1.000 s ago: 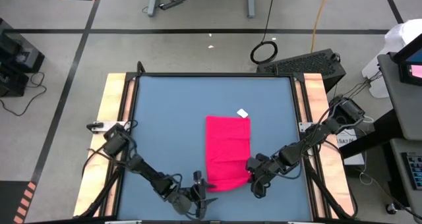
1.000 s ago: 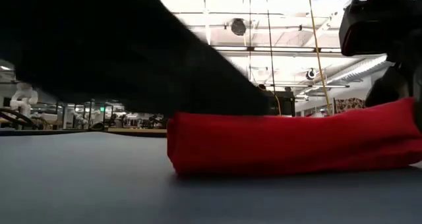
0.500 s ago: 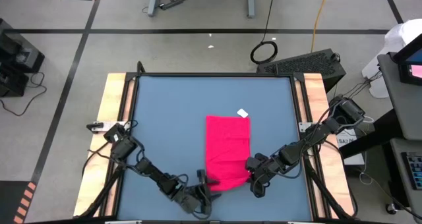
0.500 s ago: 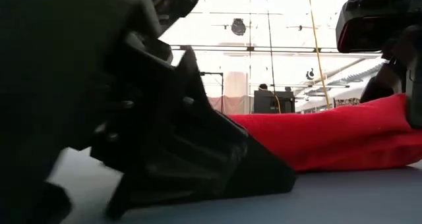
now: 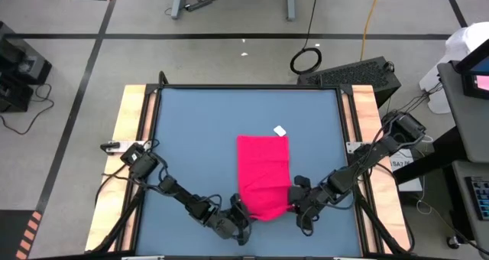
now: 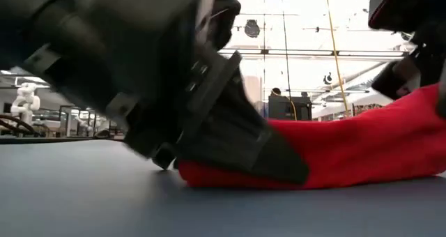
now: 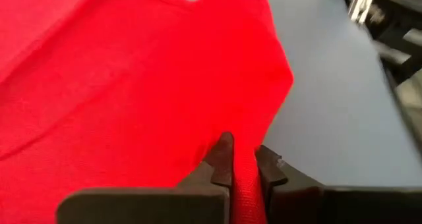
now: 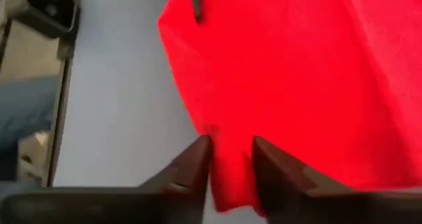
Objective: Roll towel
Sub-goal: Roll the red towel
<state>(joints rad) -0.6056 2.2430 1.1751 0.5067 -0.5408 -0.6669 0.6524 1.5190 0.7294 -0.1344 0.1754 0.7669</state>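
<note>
Gripping stage of the roll: left gripper [image 7: 241, 165] pinched shut on the near-left corner of the towel [image 5: 263, 176], right gripper [image 8: 231, 159] astride the near-right corner, fingers slightly apart with cloth between, firmness of hold impossible to tell. Next, probably the right gripper opens and draws back off the cloth while the left stays low at its corner. One towel, one white tag [image 5: 280, 131], two grippers.
</note>
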